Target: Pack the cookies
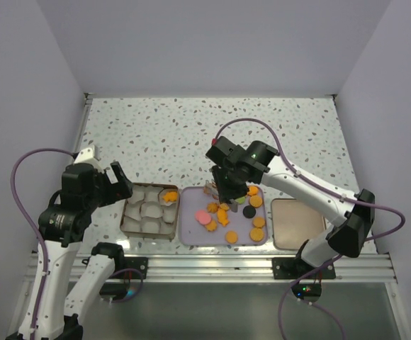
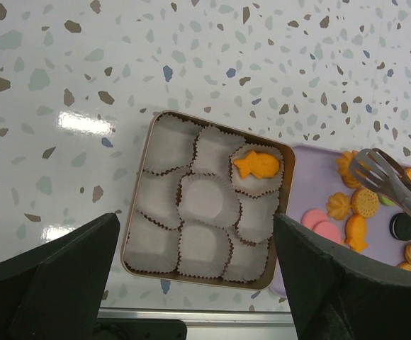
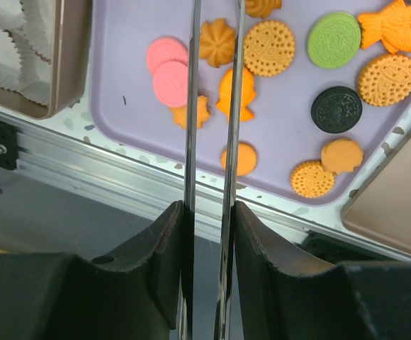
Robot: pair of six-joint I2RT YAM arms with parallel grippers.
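Inspector: Right gripper (image 3: 209, 212) status?
Observer: Clenched on metal tongs (image 3: 191, 106), poised above loose cookies (image 3: 269, 48) on the lavender tray (image 3: 120, 71).
Inspector: Left gripper (image 2: 198, 280)?
Observer: Released, hovering over the tin (image 2: 285, 185); 1 fish cookie (image 2: 256, 165) sits in a paper cup (image 2: 262, 187).

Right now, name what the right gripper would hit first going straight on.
Likely the orange flower cookie on the purple tray, seen between the arms of the held tongs; depth is unclear.

Speckled table (image 1: 191, 127): tan box (image 2: 285, 202) of white paper cups (image 2: 205, 198), lilac tray (image 1: 191, 230) alongside (metal tongs (image 2: 397, 188) over it), perhaps a lid (image 1: 296, 223) rightmost.
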